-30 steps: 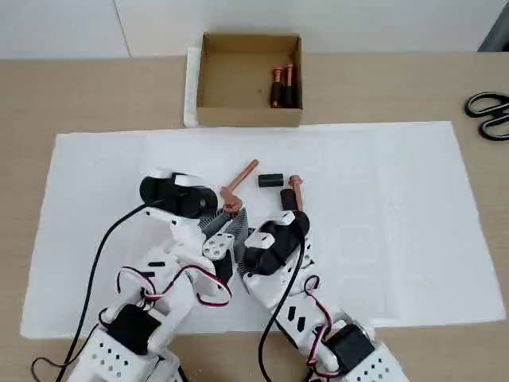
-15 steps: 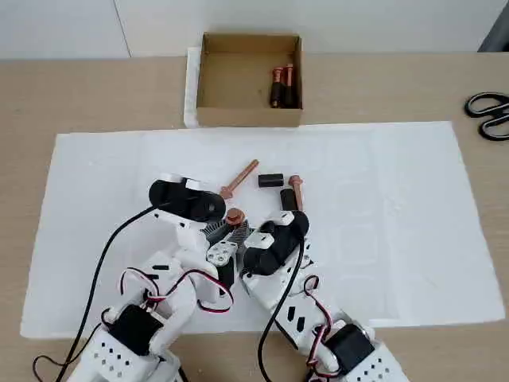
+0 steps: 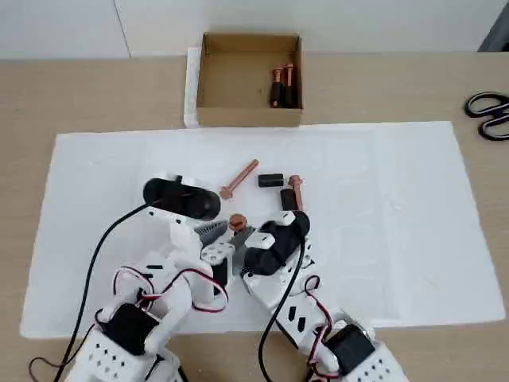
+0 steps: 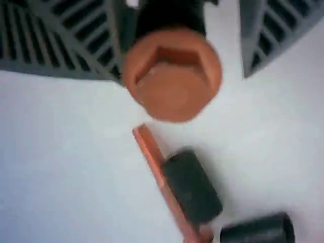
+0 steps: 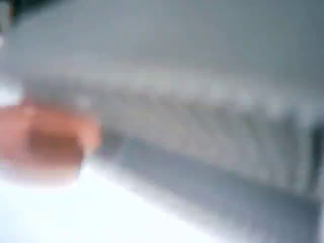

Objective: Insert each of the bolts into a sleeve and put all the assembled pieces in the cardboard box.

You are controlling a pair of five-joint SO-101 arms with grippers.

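Observation:
My left gripper [image 3: 225, 231] is open around a copper bolt [image 3: 237, 223], whose hex head [image 4: 172, 76] faces the left wrist camera between the grey ribbed fingers [image 4: 61, 40]. A black part [image 4: 169, 12] sits right behind the head. My right gripper [image 3: 251, 235] is close against the bolt from the other side, and the bolt head [image 5: 48, 142] is blurred in the right wrist view. On the white sheet lie a bare bolt [image 3: 238, 179], a loose black sleeve [image 3: 271, 180] and a bolt beside a sleeve [image 3: 293, 193]. The cardboard box [image 3: 231, 79] holds assembled pieces [image 3: 282, 86].
A white sheet [image 3: 398, 207] covers the middle of the wooden table. Scissors [image 3: 489, 111] lie at the far right edge. The box stands beyond the sheet's far edge, and both arms crowd the near middle.
My left gripper has drawn the bolt back from the loose parts toward the arms' bases and beside the right gripper. The right arm has stayed still.

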